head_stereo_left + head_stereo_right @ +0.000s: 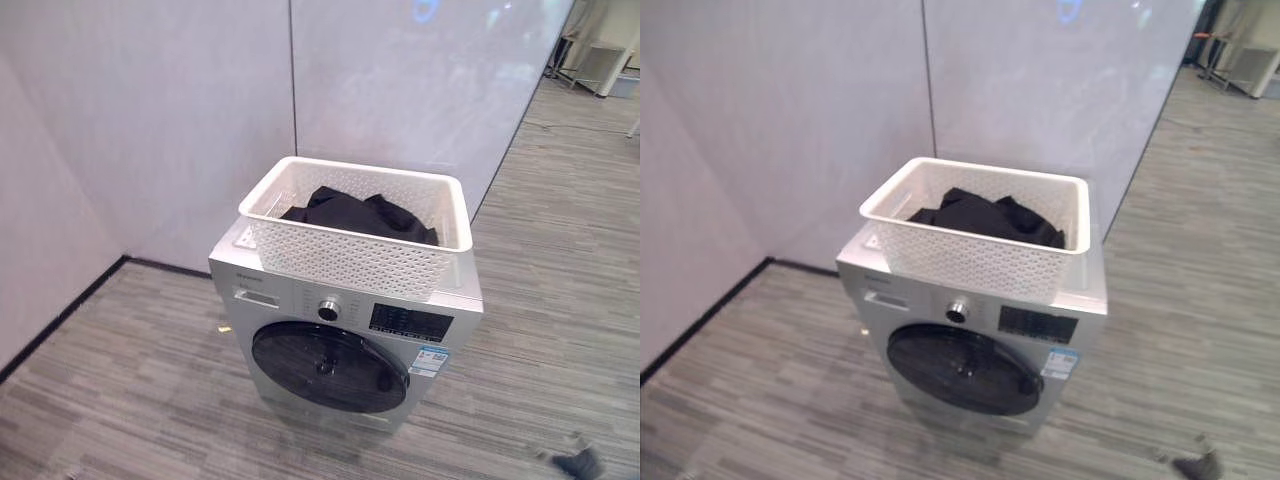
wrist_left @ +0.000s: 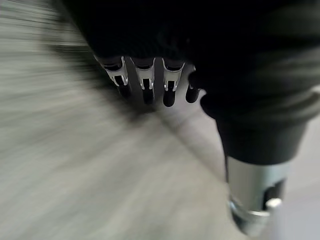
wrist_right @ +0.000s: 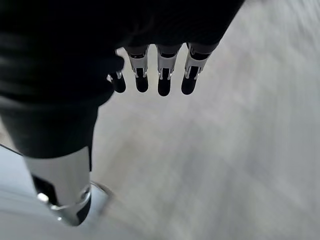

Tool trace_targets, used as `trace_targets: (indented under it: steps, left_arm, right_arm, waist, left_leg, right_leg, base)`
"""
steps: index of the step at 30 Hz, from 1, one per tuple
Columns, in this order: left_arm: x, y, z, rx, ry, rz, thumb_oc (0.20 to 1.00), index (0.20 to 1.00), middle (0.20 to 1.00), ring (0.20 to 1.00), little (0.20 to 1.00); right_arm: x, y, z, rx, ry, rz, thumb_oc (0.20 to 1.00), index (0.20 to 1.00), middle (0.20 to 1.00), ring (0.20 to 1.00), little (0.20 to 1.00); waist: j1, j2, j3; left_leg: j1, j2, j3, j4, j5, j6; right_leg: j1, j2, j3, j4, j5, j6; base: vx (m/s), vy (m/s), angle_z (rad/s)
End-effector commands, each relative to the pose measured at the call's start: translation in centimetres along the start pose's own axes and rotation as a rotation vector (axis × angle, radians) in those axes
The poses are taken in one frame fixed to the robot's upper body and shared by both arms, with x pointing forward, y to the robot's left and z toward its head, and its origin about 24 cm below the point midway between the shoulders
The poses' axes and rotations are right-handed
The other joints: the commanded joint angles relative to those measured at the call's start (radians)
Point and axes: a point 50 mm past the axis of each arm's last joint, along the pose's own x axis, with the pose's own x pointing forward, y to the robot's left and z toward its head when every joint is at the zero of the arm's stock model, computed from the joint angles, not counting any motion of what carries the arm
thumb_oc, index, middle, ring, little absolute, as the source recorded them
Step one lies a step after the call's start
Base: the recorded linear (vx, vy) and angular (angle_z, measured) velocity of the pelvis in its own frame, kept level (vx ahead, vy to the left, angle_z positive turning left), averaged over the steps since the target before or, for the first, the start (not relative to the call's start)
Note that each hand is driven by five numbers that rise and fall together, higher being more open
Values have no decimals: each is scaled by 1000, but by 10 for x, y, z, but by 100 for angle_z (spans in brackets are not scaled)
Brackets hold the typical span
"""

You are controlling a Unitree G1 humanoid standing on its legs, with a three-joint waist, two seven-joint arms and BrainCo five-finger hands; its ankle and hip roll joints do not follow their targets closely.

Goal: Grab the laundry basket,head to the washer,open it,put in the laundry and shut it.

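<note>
While the basket sits untouched on the machine: the robot stands a short way off, looking down at it, so the opening step, grabbing the basket, reads as the one in hand.
Laundry basket: a white perforated plastic laundry basket [image 1: 356, 228] stands upright on the washer's top, nearer its front edge and turned a little askew to it.
Laundry: dark clothes [image 1: 990, 217] lie heaped inside the basket, below its rim.
Washer: a silver front-loading washing machine [image 1: 345, 330] stands on the grey plank floor [image 1: 140, 390] near the pale wall panels [image 1: 180, 110]; its round dark door [image 1: 965, 369] looks shut, with a control dial [image 1: 328, 310] and a dark display panel [image 1: 1038, 325] above it.
Left hand: the left hand [image 2: 150, 75] hangs over the floor in its wrist view, fingers straight and relaxed, holding nothing.
Right hand: the right hand [image 3: 160, 70] hangs likewise in its own wrist view, fingers extended, empty.
Next move: judged from this, the robot needs to close in on the washer and raise both hands to the basket's sides or rim.
Caution: the basket overhangs nothing visibly, but its askew stance suggests an uneven grasp could tip it.
</note>
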Motion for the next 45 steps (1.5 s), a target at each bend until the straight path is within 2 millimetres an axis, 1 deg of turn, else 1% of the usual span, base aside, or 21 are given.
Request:
trace_targets:
  steps: [1,2,3,5,7,8,9,11,12,16,19,21,25,29,30,34,37,39,41,42,45]
  left_arm:
    - [3,-15,39,15,-84,-67,1000,1000,1000,1000,1000]
    - [-5,-42,2,75,26,-155,1000,1000,1000,1000,1000]
    - [-5,-42,2,75,26,-156,1000,1000,1000,1000,1000]
    - [-11,-55,-16,116,85,-200,1000,1000,1000,1000,1000]
    - [-19,-66,-35,221,131,-242,1000,1000,1000,1000,1000]
    - [-21,-71,-37,292,119,-257,1000,1000,1000,1000,1000]
    - [-21,-72,-38,293,119,-257,1000,1000,1000,1000,1000]
    - [-23,-75,-39,342,103,-270,1000,1000,1000,1000,1000]
    - [-25,-80,-37,400,62,-286,1000,1000,1000,1000,1000]
    - [-24,-86,-20,379,-23,-289,1000,1000,1000,1000,1000]
    - [-23,-86,-13,388,-51,-289,1000,1000,1000,1000,1000]
    - [-21,-85,-4,402,-83,-284,1000,1000,1000,1000,1000]
    - [-21,-86,2,424,-109,-286,1000,1000,1000,1000,1000]
    - [-22,-87,-1,437,-98,-300,1000,1000,1000,1000,1000]
    - [-22,-86,-5,446,-83,-302,1000,1000,1000,1000,1000]
    - [-23,-84,-21,472,-27,-321,1000,1000,1000,1000,1000]
    - [-23,-85,-20,474,-26,-319,1000,1000,1000,1000,1000]
    - [-23,-84,-19,480,-25,-320,1000,1000,1000,1000,1000]
    - [-22,-84,-17,486,-23,-329,1000,1000,1000,1000,1000]
    - [-22,-84,-15,473,-28,-329,1000,1000,1000,1000,1000]
    - [-21,-84,-12,480,-42,-330,1000,1000,1000,1000,1000]
  right_arm:
    - [-13,-47,112,50,-458,-105,1000,1000,1000,1000,1000]
    - [-19,-25,119,121,-527,-32,1000,1000,1000,1000,1000]
    - [-19,-25,119,122,-527,-33,1000,1000,1000,1000,1000]
    - [-22,-15,126,96,-567,-6,1000,1000,1000,1000,1000]
    - [-29,-7,143,12,-639,-3,1000,1000,1000,1000,1000]
    - [-36,-4,156,-35,-697,-2,1000,1000,1000,1000,1000]
    - [-36,-5,156,-36,-697,-2,1000,1000,1000,1000,1000]
    - [-42,-5,165,-66,-747,-8,1000,1000,1000,1000,1000]
    - [-54,-1,180,-98,-835,4,1000,1000,1000,1000,1000]
    - [-63,9,192,-50,-902,66,1000,1000,1000,1000,1000]
    - [-60,15,191,-6,-877,106,1000,1000,1000,1000,1000]
    - [-55,24,188,-9,-841,157,1000,1000,1000,1000,1000]
    - [-56,32,189,-8,-836,199,1000,1000,1000,1000,1000]
    - [-57,40,188,-28,-827,240,1000,1000,1000,1000,1000]
    - [-58,47,187,-65,-825,279,1000,1000,1000,1000,1000]
    - [-59,50,187,-85,-831,272,1000,1000,1000,1000,1000]
    - [-61,58,188,-25,-815,301,1000,1000,1000,1000,1000]
    - [-60,66,184,-60,-790,350,1000,1000,1000,1000,1000]
    - [-62,65,183,-191,-798,320,1000,1000,1000,1000,1000]
    - [-60,58,179,-234,-790,269,1000,1000,1000,1000,1000]
    - [-51,48,171,-297,-744,197,1000,1000,1000,1000,1000]
  waist:
    - [-20,44,20]
    - [-23,44,22]
    - [-22,44,22]
    - [-22,42,21]
    - [-19,40,20]
    - [-17,38,19]
    - [-17,39,18]
    - [-14,38,18]
    - [-5,36,20]
    - [15,32,31]
    - [23,30,36]
    - [34,29,46]
    - [40,27,48]
    - [47,23,45]
    - [56,22,46]
    - [64,20,45]
    - [70,16,48]
    - [74,9,47]
    - [82,4,44]
    - [83,0,43]
    - [82,-4,44]
  left_leg:
    - [130,53,-36,-116,-24,4]
    - [132,51,-36,-121,-19,7]
    - [133,51,-37,-121,-19,7]
    - [133,49,-39,-125,-16,8]
    - [131,48,-45,-126,-14,9]
    - [130,48,-47,-126,-13,10]
    - [130,48,-47,-126,-13,10]
    - [129,47,-49,-126,-12,10]
    - [125,47,-56,-126,-9,9]
    - [107,46,-90,-124,2,5]
    - [98,46,-104,-121,8,3]
    - [83,44,-133,-117,19,0]
    - [61,36,-175,-112,26,-4]
    - [48,28,-200,-108,31,-6]
    - [44,27,-208,-105,33,-8]
    - [32,22,-236,-96,36,-12]
    - [23,20,-244,-92,40,-19]
    - [19,17,-250,-91,41,-22]
    - [16,16,-262,-89,42,-25]
    - [15,14,-271,-88,42,-25]
    - [12,12,-281,-87,43,-27]
  right_leg:
    - [-70,16,-14,19,17,28]
    - [-71,16,-13,23,16,26]
    - [-71,16,-14,24,15,26]
    - [-71,16,-16,27,13,23]
    - [-72,17,-19,29,13,21]
    - [-73,17,-21,29,12,21]
    - [-73,17,-21,29,12,21]
    - [-71,17,-23,28,12,20]
    - [-70,18,-26,27,11,18]
    - [-69,20,-49,31,3,13]
    - [-76,23,-57,48,-7,8]
    - [-86,28,-76,79,-24,-2]
    - [-88,30,-113,93,-37,-9]
    - [-82,32,-136,90,-43,-12]
    - [-80,33,-144,92,-46,-15]
    - [-71,35,-174,95,-58,-21]
    - [-68,38,-184,90,-57,-23]
    - [-63,39,-193,84,-57,-25]
    - [-58,41,-206,81,-61,-27]
    - [-54,41,-212,81,-62,-27]
    - [-53,41,-221,84,-65,-28]
  base:
    - [-34,8,18]
    - [-19,5,15]
    - [-18,4,9]
    - [-7,-1,-2]
    - [-8,-9,2]
    - [0,0,0]
    - [0,0,0]
    - [0,0,0]
    - [-19,-26,5]
    - [-29,-31,19]
    - [-26,-21,13]
    - [-45,-29,22]
    - [-24,-22,33]
    - [-3,-16,25]
    - [5,-13,5]
    - [7,-16,24]
    - [-11,-17,12]
    - [10,-18,17]
    - [36,-23,14]
    - [26,-16,27]
    - [8,-4,23]
